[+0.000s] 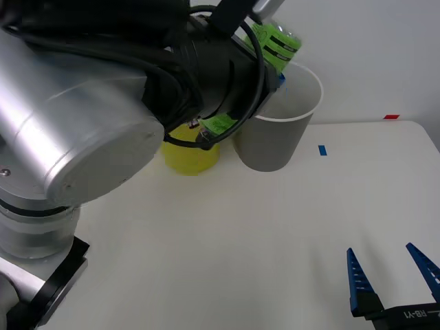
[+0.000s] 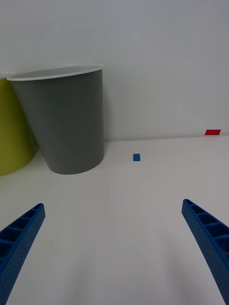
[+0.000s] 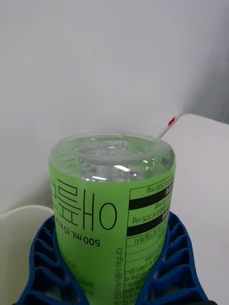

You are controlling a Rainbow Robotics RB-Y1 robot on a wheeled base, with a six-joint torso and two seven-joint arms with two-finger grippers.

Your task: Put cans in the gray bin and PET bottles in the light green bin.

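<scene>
My left gripper [image 3: 110,223] is shut on a PET bottle [image 3: 112,190] with a bright green label, its blue fingers [image 3: 43,257] wrapped around both sides. In the front view the bottle [image 1: 275,41] hangs high, over the far left part of the gray bin's [image 1: 275,141] rim. The light green bin [image 1: 189,158] stands just left of the gray one, partly hidden by my left arm. My right gripper [image 1: 392,275] hovers open and empty near the table's front right, facing the gray bin [image 2: 67,124] and the light green bin [image 2: 12,128]. Cans are out of view.
A small blue tape mark [image 1: 322,150] lies right of the gray bin, and a red mark [image 1: 391,117] sits at the table's back edge by the wall. My bulky left arm [image 1: 82,117] covers the table's left side.
</scene>
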